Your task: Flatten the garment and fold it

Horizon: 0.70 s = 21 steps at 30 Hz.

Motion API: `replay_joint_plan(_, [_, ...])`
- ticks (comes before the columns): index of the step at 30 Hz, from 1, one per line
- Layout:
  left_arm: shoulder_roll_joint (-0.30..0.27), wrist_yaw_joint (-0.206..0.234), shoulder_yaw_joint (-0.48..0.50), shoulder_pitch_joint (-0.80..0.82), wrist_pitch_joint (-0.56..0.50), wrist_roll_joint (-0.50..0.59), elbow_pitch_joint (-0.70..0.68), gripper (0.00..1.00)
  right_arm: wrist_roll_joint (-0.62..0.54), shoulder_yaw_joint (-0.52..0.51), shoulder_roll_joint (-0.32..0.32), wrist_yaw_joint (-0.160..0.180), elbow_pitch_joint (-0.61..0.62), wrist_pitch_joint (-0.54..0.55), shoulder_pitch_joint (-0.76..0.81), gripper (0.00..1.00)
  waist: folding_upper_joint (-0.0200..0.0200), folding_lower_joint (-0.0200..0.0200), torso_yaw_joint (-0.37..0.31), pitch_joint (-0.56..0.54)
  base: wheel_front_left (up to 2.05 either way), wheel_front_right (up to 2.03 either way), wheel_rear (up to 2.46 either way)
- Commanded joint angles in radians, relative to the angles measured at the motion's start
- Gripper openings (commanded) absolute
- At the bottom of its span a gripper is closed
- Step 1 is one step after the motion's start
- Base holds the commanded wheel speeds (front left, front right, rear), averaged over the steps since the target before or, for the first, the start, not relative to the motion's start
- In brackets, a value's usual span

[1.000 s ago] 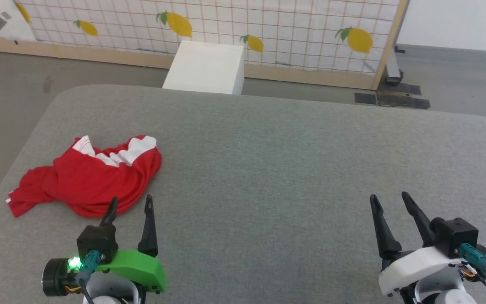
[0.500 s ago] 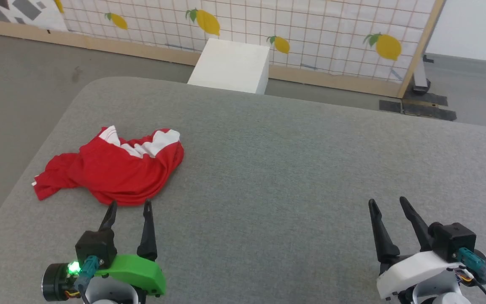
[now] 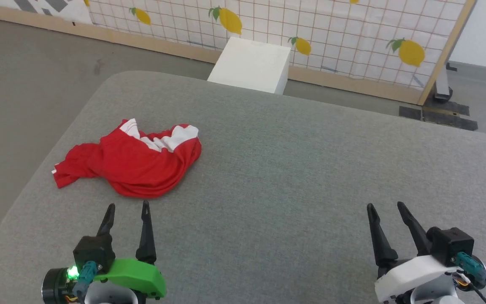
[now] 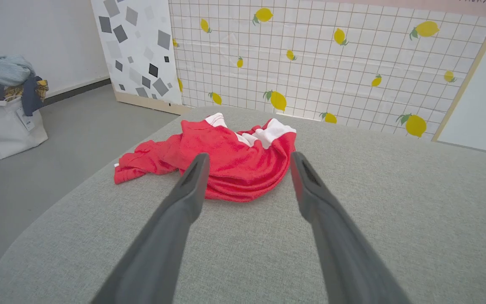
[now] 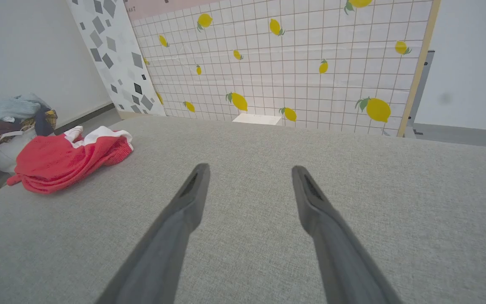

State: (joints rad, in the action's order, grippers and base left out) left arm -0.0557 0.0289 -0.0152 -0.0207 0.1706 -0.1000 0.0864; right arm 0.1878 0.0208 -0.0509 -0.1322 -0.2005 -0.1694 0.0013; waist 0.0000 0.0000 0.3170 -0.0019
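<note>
The garment (image 3: pixel 137 162) is a crumpled red heap with white panels, lying on the left part of the grey padded table (image 3: pixel 293 169). My left gripper (image 3: pixel 127 207) stands open just short of its near edge, nothing between the fingers. The left wrist view has the garment (image 4: pixel 226 156) straight ahead, beyond the open left gripper (image 4: pixel 248 156). At the lower right my right gripper (image 3: pixel 384 206) is open and empty, far from the cloth. Its wrist view has the garment (image 5: pixel 68 160) off to the left and the right gripper (image 5: pixel 249 169) open over bare table.
A white box (image 3: pixel 251 63) stands on the floor beyond the table's far edge, before a lemon-print screen (image 3: pixel 331 33). A white bag heaped with clothes (image 4: pixel 2 109) sits on the floor left of the table. The table's left edge (image 3: pixel 36 169) runs close to the garment.
The head camera has turned left, so the whole scene has slid right in its view. Both grippers stay open, and the garment lies as before.
</note>
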Motion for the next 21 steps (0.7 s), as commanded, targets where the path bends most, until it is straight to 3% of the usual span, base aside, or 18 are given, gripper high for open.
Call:
replay_joint_plan(1, [0.004,0.006,-0.002,-0.014,0.013,-0.012,0.004,1.0,0.006,0.0,0.0,0.001,-0.007,-0.014,0.013,1.0,0.0,0.0,0.008,0.0,0.0,0.0,0.0])
replay_joint_plan(21, [0.005,0.013,-0.002,-0.022,0.054,-0.03,0.02,1.0,0.028,0.006,0.001,0.001,-0.037,-0.055,0.02,1.0,0.0,0.0,0.072,0.0,0.0,0.0,0.0])
